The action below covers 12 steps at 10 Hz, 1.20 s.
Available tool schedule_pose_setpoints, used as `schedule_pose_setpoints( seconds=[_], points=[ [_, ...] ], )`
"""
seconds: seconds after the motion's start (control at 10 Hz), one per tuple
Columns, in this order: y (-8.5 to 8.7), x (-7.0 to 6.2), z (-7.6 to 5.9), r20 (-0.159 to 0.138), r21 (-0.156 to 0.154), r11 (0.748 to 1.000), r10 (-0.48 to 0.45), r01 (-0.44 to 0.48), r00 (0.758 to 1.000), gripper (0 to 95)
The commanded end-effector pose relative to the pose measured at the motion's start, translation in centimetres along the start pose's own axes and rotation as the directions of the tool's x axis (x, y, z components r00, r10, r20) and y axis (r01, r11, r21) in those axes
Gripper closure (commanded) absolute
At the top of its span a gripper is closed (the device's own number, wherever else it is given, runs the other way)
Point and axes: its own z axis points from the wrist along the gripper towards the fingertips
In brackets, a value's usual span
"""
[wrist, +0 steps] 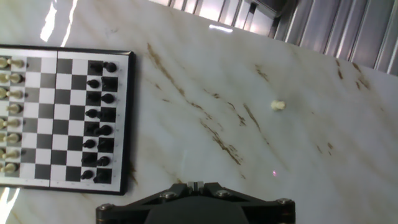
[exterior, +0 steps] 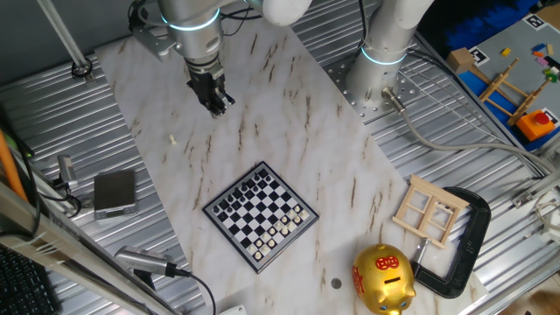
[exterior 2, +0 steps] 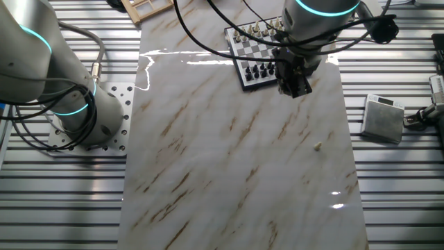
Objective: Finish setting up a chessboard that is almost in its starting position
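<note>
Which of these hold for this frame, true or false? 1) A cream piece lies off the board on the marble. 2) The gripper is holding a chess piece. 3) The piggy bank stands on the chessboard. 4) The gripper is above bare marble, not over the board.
1) True: a small cream piece lies alone, away from the chessboard.
2) False: the gripper shows nothing between its fingers.
3) False: the golden piggy bank stands apart from the board.
4) True.

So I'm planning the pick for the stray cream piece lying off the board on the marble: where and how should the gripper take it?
The cream piece lies alone on the marble, apart from the chessboard. Probably come straight down from above and pinch across its middle; its shape is too small to tell more.
</note>
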Motion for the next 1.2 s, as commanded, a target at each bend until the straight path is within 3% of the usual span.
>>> schedule_pose_setpoints(
  seconds=[0.1, 1.2],
  points=[
    [0.01, -0.15, 0.0, -0.007, -0.003, 1.0, 0.0, 0.0, 1.0, 95.0],
    [0.01, -0.15, 0.0, -0.002, -0.029, 0.999, -0.019, 0.019, 1.0, 95.0]
  ],
)
